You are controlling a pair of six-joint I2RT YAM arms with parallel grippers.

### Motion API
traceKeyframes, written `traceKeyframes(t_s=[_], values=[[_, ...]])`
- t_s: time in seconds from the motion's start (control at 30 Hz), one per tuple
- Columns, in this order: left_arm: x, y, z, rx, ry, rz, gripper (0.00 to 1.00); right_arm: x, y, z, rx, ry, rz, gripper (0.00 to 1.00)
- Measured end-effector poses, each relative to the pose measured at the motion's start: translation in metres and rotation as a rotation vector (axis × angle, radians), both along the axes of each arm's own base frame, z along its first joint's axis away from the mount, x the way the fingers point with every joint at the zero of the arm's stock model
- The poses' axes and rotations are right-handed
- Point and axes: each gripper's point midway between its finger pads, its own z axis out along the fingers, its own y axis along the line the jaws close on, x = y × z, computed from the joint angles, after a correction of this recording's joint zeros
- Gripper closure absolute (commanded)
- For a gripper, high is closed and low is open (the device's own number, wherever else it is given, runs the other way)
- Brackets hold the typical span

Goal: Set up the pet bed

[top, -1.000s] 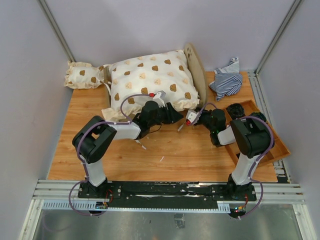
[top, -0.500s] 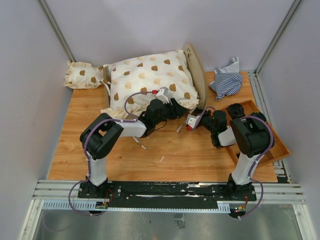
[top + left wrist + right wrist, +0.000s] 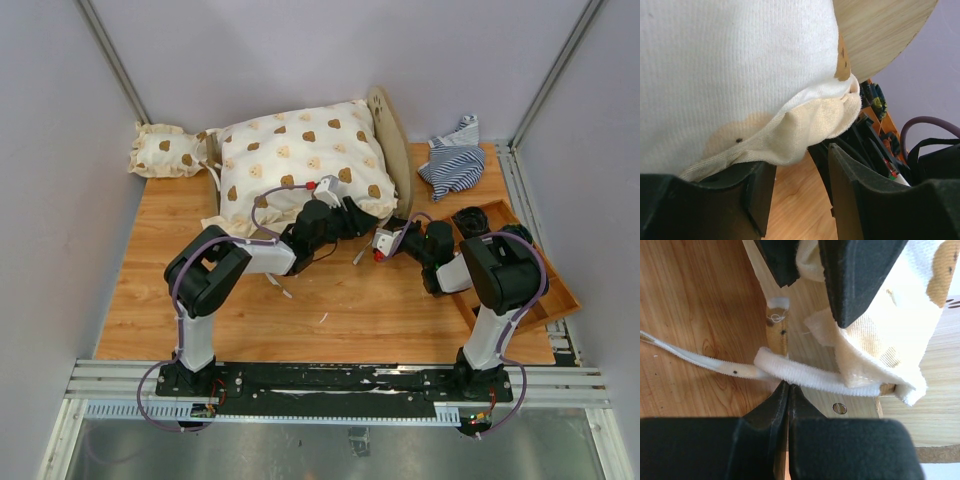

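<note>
Top: one pet bed (image 3: 391,140), far middle of the table (image 3: 140,280), long axis left-right. It's mostly buried under the big cushion (image 3: 300,160); only its rounded light-wood end board shows, upright at the right end, and an edge of the other at the left end. Two bear-print cushions in all, small cushion (image 3: 165,152) far left. One striped cloth (image 3: 452,165), one tray (image 3: 560,292).
Left wrist: left gripper (image 3: 800,165) jaws apart at the big cushion's corner.
Right wrist: right gripper (image 3: 788,390) clenched, tips against a white strap (image 3: 800,374); whether it's pinched, can't tell.
</note>
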Motion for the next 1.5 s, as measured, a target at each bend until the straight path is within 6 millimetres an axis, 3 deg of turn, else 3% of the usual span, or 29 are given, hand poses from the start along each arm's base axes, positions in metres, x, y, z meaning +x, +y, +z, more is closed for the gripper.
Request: traceKeyframes(t_s=[0.5,0.6,0.7,0.73,0.83,1.03,1.3,1.5], values=[[-0.003,-0.007,-0.014,-0.017,0.031,-0.009,0.6,-0.001,0.001,-0.001,0.019,0.018,-0.003,1.0],[-0.002,-0.008,-0.014,-0.024,0.035,-0.007,0.72,-0.001,0.001,-0.001,0.019,0.018,-0.003,1.0],[0.0,-0.01,-0.019,-0.024,0.047,-0.004,0.97,-0.001,0.001,-0.001,0.02,0.017,-0.002,0.99],[0.001,-0.01,-0.023,-0.018,0.052,-0.003,1.0,0.0,0.001,0.0,0.023,0.015,-0.003,0.95],[0.001,-0.01,-0.027,-0.013,0.062,0.002,1.0,-0.001,0.001,0.0,0.046,0.031,-0.018,0.67],[0.002,-0.008,-0.028,-0.002,0.06,0.008,1.0,-0.012,0.002,-0.01,0.155,0.143,-0.081,0.57],[0.005,-0.004,-0.014,0.016,0.028,0.036,1.0,-0.03,0.005,0.059,0.417,0.145,-0.08,0.54],[0.006,-0.002,0.003,0.015,-0.01,0.047,1.0,-0.042,0.004,0.081,0.652,0.415,-0.179,0.57]])
